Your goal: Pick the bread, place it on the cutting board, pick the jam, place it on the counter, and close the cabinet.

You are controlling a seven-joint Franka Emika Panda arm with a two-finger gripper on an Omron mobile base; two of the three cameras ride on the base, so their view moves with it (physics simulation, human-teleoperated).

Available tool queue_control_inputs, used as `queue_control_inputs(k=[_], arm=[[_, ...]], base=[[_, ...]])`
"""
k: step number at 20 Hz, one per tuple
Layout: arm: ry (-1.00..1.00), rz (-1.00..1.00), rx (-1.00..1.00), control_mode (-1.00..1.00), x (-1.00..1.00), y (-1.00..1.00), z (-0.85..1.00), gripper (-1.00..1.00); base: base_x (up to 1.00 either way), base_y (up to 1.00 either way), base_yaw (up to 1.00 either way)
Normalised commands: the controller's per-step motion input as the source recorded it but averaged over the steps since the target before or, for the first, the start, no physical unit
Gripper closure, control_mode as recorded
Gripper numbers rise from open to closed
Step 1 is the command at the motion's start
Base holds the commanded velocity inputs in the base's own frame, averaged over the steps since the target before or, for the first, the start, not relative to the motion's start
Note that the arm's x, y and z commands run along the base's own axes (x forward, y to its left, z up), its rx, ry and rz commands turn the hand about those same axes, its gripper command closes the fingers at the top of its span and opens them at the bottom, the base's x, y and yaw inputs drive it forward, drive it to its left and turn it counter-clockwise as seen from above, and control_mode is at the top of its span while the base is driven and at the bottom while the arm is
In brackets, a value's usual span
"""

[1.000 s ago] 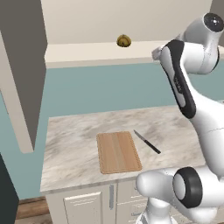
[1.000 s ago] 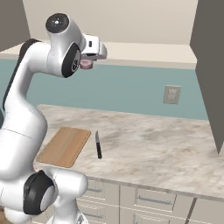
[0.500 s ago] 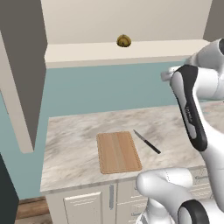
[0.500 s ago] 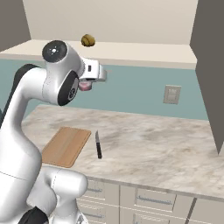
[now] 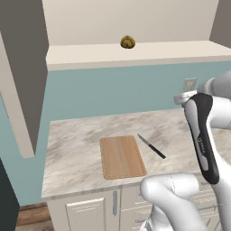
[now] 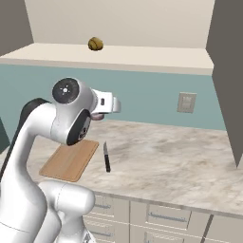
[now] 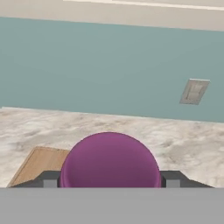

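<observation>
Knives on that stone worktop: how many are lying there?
1. A single knife lies flat on the counter, just right of the cutting board and apart from it. The robot's arm hides some of the worktop, so another could be concealed.

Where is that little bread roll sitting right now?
The bread sits on the open cabinet's shelf, high above the cutting board in both base views.

The gripper [image 7: 109,181], closed on the jam jar [image 7: 109,161], is now lower than a second ago: it is brought down from shelf height to above the counter [image 6: 180,161] (roughly level with the wall outlet [image 6: 186,102]). The arm's elbow is swung down and outward as well.
</observation>
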Motion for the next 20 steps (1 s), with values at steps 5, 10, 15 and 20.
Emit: queue_control_inputs(k=[5,10,15,20], arm=[[0.00,0.00,0.00,-1.00,-0.03,-0.28,-0.48,1.00],[0.00,0.00,0.00,-1.00,0.00,-0.35,-0.42,1.00],[0.00,0.00,0.00,-1.00,0.00,-0.34,-0.48,1.00],[0.00,0.00,0.00,-1.00,0.01,-0.27,-0.51,1.00]], base=[[0.00,0.00,0.00],[0.00,0.00,0.00],[0.00,0.00,0.00],[0.00,0.00,0.00]])
